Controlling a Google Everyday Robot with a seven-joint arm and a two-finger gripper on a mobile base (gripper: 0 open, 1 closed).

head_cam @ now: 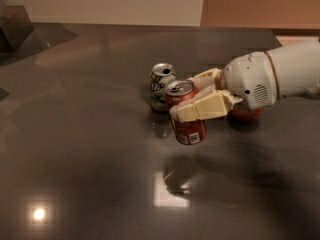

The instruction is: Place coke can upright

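White-silver can [161, 85] stands on the table [75, 134], leftmost of the group. Just beside it, the coke can [189, 126] hangs roughly upright, slightly tilted, apparently clear of the table (its shadow lies apart below). Claw [184, 98] is clamped across the can's upper half, one finger on each side. Apple [245, 115] sits partly hidden behind the claw. My judgement: light, thin-walled, slick, dents easily. A gentle squeeze across the side wall suits it.
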